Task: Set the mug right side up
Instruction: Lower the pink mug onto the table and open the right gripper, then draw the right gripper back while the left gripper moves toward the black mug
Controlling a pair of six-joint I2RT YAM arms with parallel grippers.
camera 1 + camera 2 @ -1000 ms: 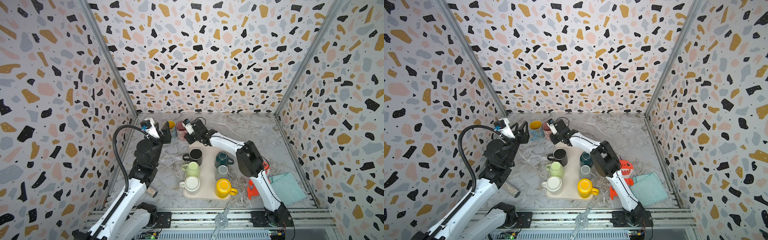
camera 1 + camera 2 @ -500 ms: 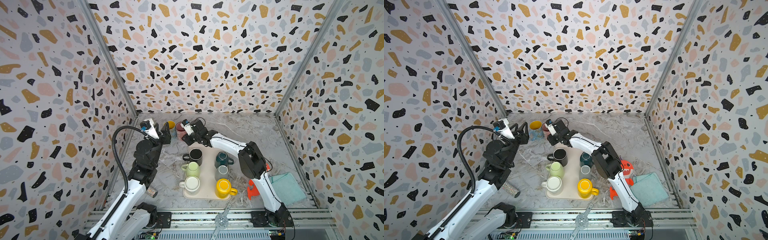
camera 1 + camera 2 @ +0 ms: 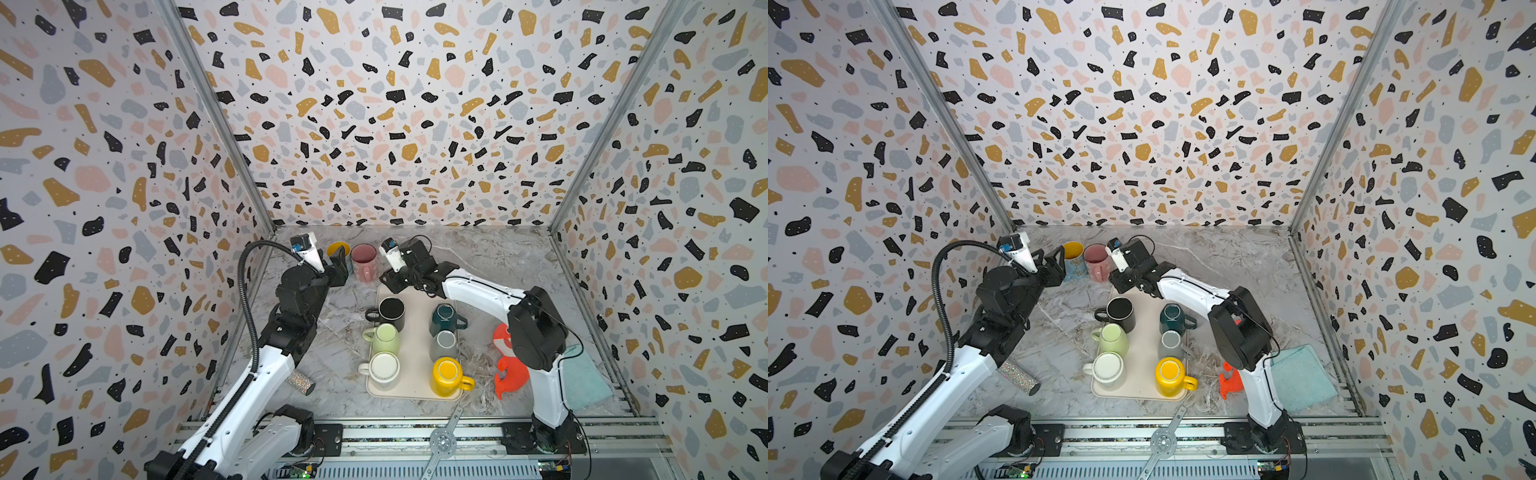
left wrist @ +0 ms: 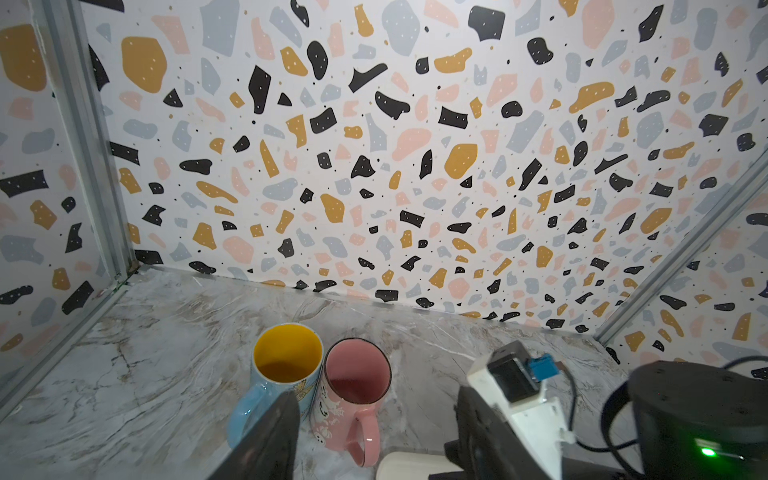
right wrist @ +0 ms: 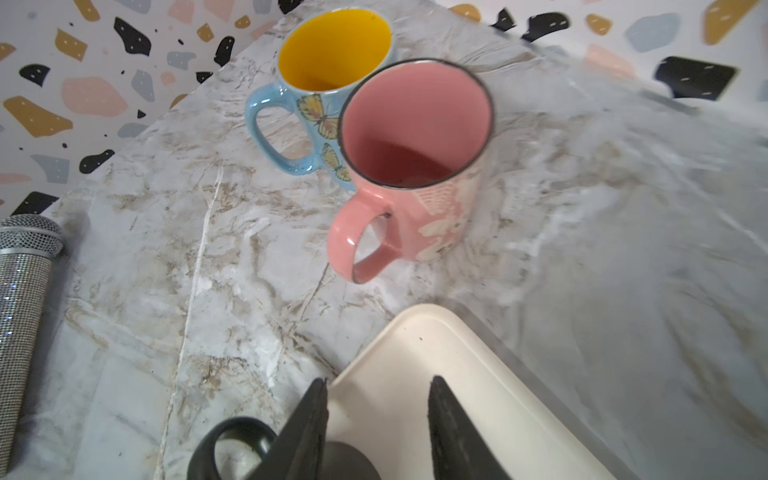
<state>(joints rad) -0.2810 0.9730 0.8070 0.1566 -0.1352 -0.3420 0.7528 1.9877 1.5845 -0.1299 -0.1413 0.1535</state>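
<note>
Two mugs stood off the tray near the back wall. The pink mug (image 5: 415, 166) was upright, mouth up, on the marble table (image 3: 498, 257). Its side touched a blue mug (image 5: 332, 45) with a yellow inside, also upright. In the right wrist view the pink mug's handle faced the camera.

Right gripper (image 5: 377, 380): fingers partly spread, nothing between them. It hung over the far corner of the cream tray (image 5: 415, 345), near the pink mug but apart from it. The handle of the black mug (image 3: 390, 311) showed just beside one finger.

Left gripper (image 3: 1052, 261): fingers spread, nothing held. It hung high above the table, clear of the blue mug.

Six mugs stood on the tray in two columns. The black mug, a light green mug (image 3: 384, 338) and a white mug (image 3: 384, 368) were in one. A dark teal mug (image 3: 444, 318), a grey mug (image 3: 444, 345) and a yellow mug (image 3: 449, 374) were in the other. The black mug was mouth up; the rest were mouth down.

A glitter microphone (image 3: 1019, 376) lay on the table, partly under the left arm. An orange object (image 3: 511, 370) and a teal cloth (image 3: 586, 374) lay beside the right arm.
</note>
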